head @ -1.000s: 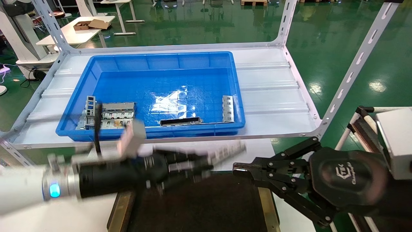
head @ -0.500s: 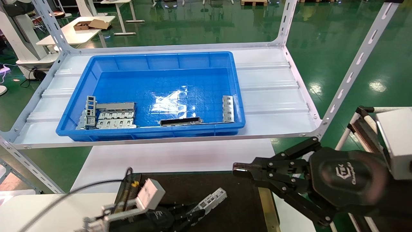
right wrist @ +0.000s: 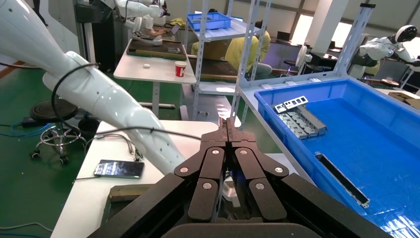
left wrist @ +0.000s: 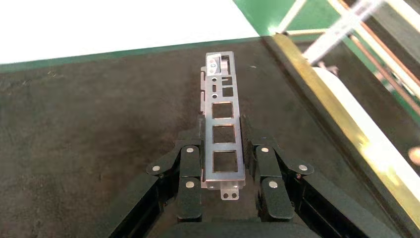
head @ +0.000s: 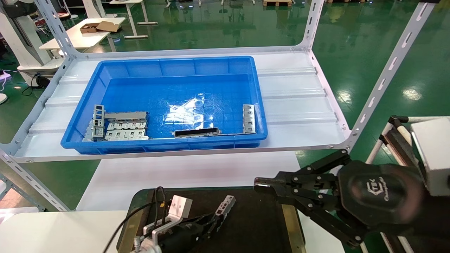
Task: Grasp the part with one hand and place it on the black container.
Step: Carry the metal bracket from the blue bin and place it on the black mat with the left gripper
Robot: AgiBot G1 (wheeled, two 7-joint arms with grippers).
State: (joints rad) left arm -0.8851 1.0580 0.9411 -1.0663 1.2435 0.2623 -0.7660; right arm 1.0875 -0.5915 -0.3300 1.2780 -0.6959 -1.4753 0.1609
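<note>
My left gripper (head: 215, 222) is low over the black container (head: 253, 225) and shut on the part (head: 225, 206), a narrow silver bar with square cutouts. In the left wrist view the part (left wrist: 223, 124) lies lengthwise between the fingers (left wrist: 190, 163), and its far end reaches out just above the tray's dark mat (left wrist: 99, 124); I cannot tell if it touches. A brass strip (left wrist: 337, 114) runs along the tray's side. My right gripper (head: 258, 183) hangs shut and empty by the tray's far right corner; it also shows in the right wrist view (right wrist: 227, 124).
The blue bin (head: 168, 63) sits on the white shelf behind the tray. It holds grey stamped plates (head: 123, 126), a dark slotted bar (head: 197, 132) and another ladder-like bar (head: 248, 118). Slanted shelf posts (head: 386, 77) stand at the sides. A white table surface (head: 193, 172) lies between shelf and tray.
My left arm has dropped almost straight down, carrying the part to just over the mat. The right arm has not moved.
</note>
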